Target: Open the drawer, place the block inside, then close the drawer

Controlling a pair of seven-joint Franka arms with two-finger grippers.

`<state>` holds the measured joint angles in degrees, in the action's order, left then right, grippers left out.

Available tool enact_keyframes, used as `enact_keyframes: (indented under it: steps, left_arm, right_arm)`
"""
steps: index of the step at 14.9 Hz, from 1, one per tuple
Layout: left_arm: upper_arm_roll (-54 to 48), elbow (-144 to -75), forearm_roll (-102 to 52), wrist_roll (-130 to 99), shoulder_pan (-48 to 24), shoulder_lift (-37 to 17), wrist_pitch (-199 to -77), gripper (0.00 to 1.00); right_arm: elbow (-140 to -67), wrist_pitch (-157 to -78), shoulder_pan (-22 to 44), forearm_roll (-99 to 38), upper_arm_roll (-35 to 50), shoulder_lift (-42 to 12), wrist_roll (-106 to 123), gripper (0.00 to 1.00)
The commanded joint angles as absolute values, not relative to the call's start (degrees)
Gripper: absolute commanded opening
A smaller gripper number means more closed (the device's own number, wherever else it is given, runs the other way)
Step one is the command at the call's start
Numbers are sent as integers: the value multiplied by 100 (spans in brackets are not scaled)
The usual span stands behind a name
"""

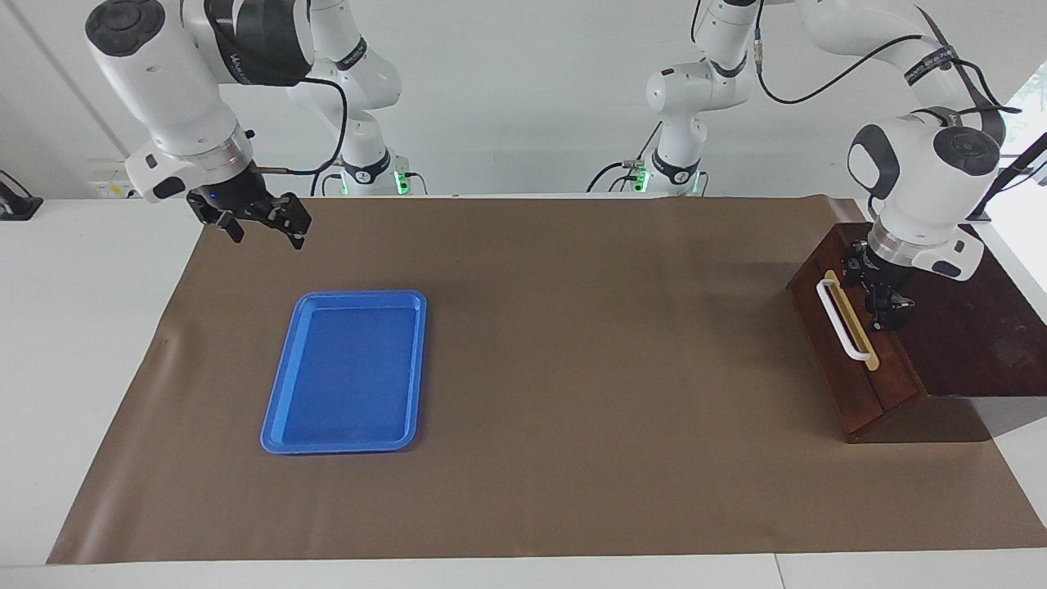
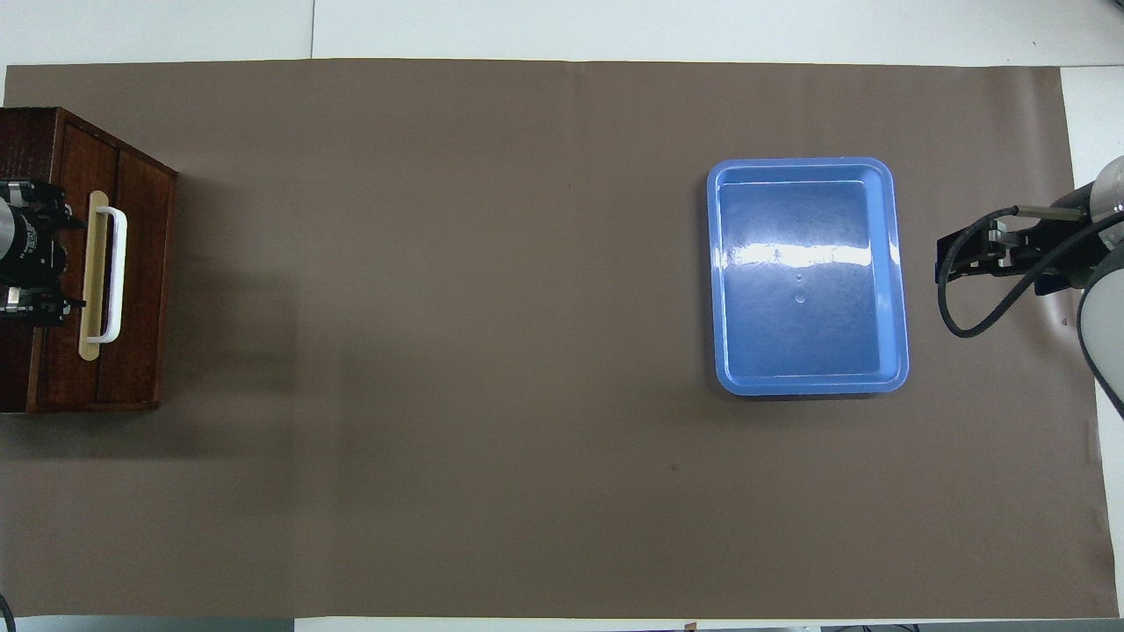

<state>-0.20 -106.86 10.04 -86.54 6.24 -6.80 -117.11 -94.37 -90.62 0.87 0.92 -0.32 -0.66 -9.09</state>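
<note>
One drawer (image 1: 851, 343) shut, contents hidden

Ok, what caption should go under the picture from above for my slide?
Left gripper open over the wooden box beside the shut drawer; right gripper waits open near the blue tray.

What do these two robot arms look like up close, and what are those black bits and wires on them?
Both arms are glossy white with rounded joints capped by dark grey discs, and a silver ring at each wrist. Each ends in a small black two-fingered end effector: left end effector, right end effector. Black cables loop along the arms, held by black straps with white lettering. Green lights glow at the bases.
</note>
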Motion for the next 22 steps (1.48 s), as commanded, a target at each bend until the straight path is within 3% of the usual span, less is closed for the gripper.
enact_keyframes:
  steps: [1,6,14,22]
  left_arm:
    - [-9,-10600,1143,-8465,686,-651,-11620,100]
    - [-62,-10600,933,-6808,659,-45,-11093,100]
    - [-123,-10318,-114,-2888,554,342,-9871,100]
    - [-79,-9538,-123,-589,80,238,-8694,100]
  right_arm:
    - [-9571,-9053,18,158,35,62,-1002,100]
    - [-9571,-9053,18,158,35,62,-993,100]
    - [-9571,-9053,18,158,35,62,-1002,100]
    - [-9571,-9053,18,158,35,62,-1002,100]
